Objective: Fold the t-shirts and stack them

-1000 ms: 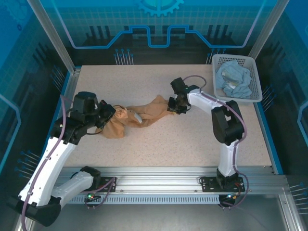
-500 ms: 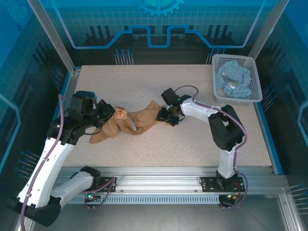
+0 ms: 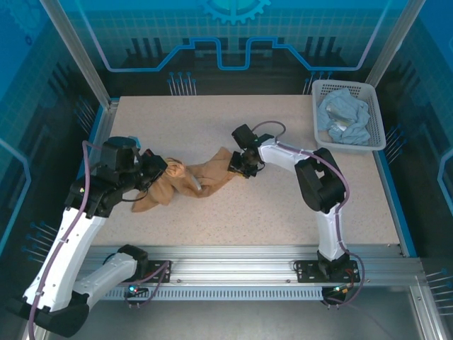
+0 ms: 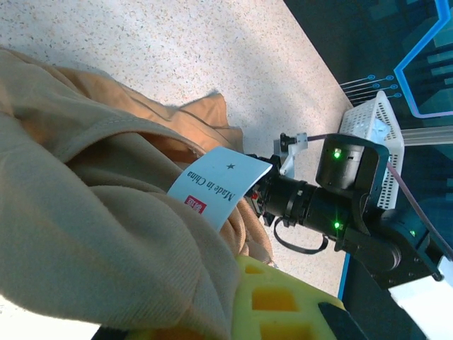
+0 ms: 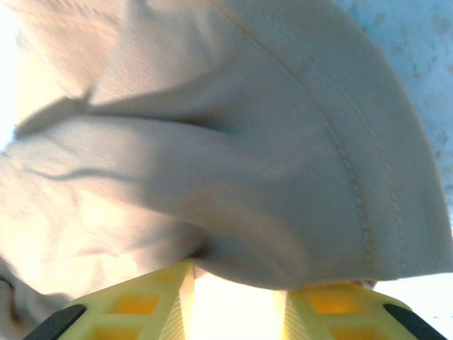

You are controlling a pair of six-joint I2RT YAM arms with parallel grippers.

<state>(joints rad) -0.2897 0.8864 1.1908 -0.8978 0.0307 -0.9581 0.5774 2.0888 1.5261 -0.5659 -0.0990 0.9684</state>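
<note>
your left gripper point(image 3: 154, 172) is clamped on the left end of the tan t-shirt point(image 3: 191, 177), which lies bunched in a crumpled strip across the middle of the table point(image 3: 212, 120), its white neck label point(image 4: 219, 185) showing. your right gripper point(image 3: 238, 164) sits at the shirt's right end; its yellow fingers point(image 5: 141, 304) stand slightly apart with cloth against the tips, and you cannot tell if it grips. the pale blue t-shirt point(image 3: 343, 117) lies crumpled in the white basket point(image 3: 375, 106) at the far right corner.

White arms point(image 3: 71, 241), black joints point(image 3: 124, 152), purple cables point(image 3: 270, 124)
</note>
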